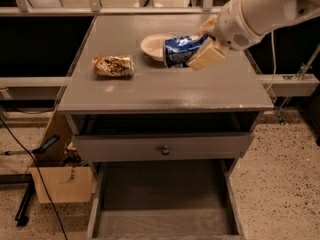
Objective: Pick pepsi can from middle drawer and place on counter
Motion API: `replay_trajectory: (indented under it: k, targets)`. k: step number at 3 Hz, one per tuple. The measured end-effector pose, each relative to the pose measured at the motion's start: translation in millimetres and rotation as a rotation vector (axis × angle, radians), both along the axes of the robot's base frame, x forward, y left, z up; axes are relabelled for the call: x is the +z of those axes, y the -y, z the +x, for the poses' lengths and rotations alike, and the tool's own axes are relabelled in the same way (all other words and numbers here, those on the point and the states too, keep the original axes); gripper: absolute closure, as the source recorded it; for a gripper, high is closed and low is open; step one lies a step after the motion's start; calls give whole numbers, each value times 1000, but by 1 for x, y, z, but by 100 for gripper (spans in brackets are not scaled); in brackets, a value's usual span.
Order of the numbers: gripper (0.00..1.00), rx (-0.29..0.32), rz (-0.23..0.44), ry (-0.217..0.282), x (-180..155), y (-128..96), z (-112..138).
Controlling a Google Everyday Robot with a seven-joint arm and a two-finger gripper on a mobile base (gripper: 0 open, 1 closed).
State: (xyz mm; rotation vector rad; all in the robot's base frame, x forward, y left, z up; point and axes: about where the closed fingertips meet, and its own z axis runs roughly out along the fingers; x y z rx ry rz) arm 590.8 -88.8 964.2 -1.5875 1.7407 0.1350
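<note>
The blue pepsi can [179, 50] lies on its side in my gripper [202, 46], whose tan fingers [207, 56] are shut on it. The can hangs just above the grey counter [150, 89], over its middle right, in front of a white bowl. My white arm reaches in from the upper right. The middle drawer [160, 209] stands pulled out at the bottom of the view, with a bare grey floor.
A white bowl [151, 45] sits on the counter just behind the can. A tan-brown patterned can [113, 66] lies on its side at the counter's left. A drawer front with a round knob [165, 149] is below the counter. A cardboard box [60, 184] stands on the floor at left.
</note>
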Motion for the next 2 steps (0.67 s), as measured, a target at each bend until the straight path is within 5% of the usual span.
replay_trajectory:
  k: [2]
  targets:
    - [100,-6,-16,-4,-8,-7,23]
